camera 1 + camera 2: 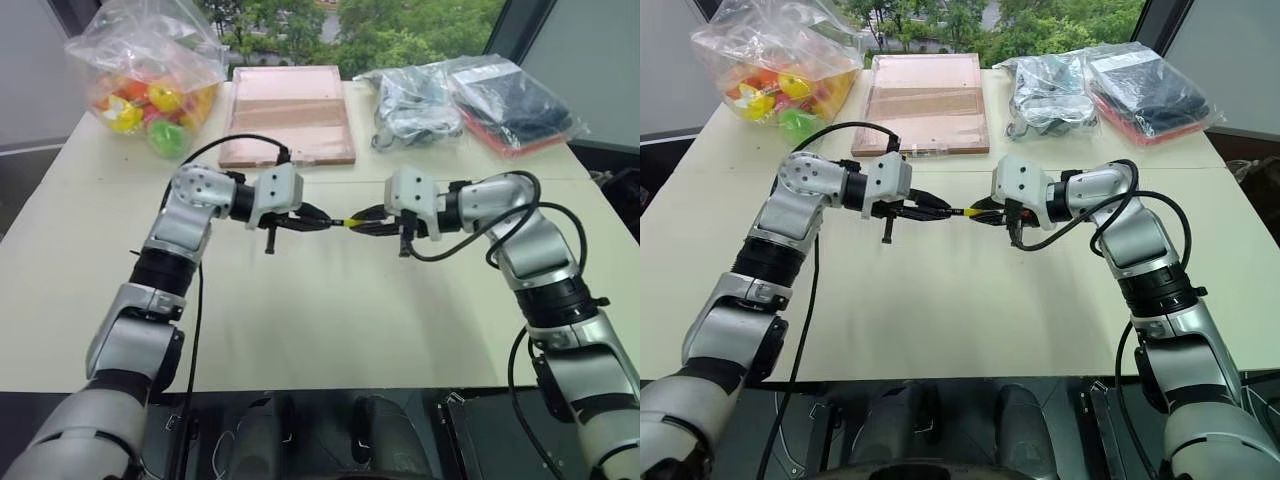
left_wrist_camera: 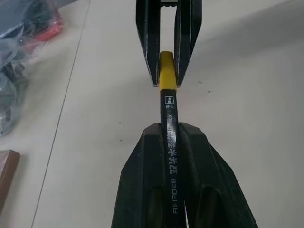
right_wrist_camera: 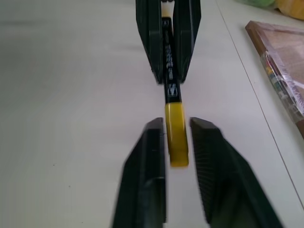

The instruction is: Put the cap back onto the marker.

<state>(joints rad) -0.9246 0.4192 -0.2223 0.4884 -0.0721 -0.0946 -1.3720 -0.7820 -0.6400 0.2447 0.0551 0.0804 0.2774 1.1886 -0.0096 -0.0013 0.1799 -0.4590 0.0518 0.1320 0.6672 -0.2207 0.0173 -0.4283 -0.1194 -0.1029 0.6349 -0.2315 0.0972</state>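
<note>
The marker (image 2: 171, 142), a slim black stick with white print, is held level above the table between both grippers. My left gripper (image 1: 318, 221) is shut on its black barrel. The yellow cap (image 3: 175, 133) sits on the marker's end that points at my right gripper (image 3: 176, 124). That gripper's fingers (image 3: 149, 161) flank the cap with a small gap on each side, so it stands open around it. In the eye views the cap (image 1: 352, 222) shows as a small yellow spot between the two grippers.
At the far left of the beige table (image 1: 320, 330) lies a clear bag of colourful toys (image 1: 150, 85). A flat wooden board (image 1: 288, 115) rests at the far middle, and plastic bags with dark items (image 1: 470, 100) sit at the far right.
</note>
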